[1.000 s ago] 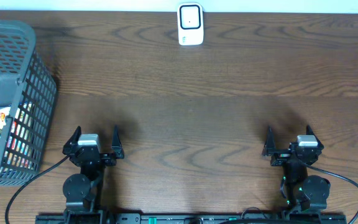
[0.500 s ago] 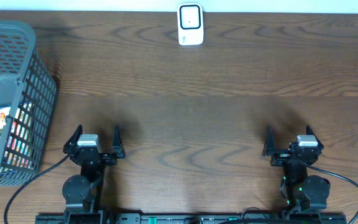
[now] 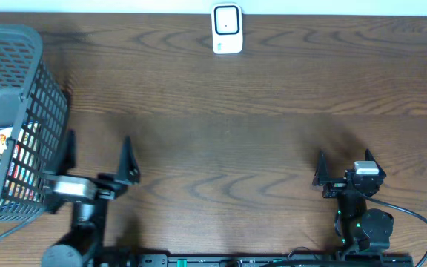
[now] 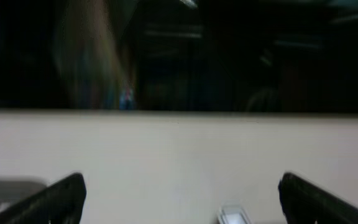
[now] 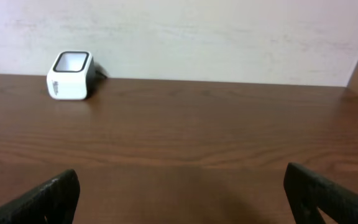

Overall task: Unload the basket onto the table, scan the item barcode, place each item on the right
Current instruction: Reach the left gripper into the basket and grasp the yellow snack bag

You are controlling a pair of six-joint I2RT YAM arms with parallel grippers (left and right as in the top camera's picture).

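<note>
The dark brown wood-grain tabletop (image 3: 228,96) is lit evenly from above in the overhead view. Soft, diffuse shadows are cast at lower right and beside the grey plastic mesh basket (image 3: 47,111) at upper left. The black left gripper (image 3: 98,152) is smeared by motion blur at lower left. The left wrist view is dim and wholly out of focus, dark above and pale below. The right wrist view is bright and sharp, with a faint sheen seen on the wood.
</note>
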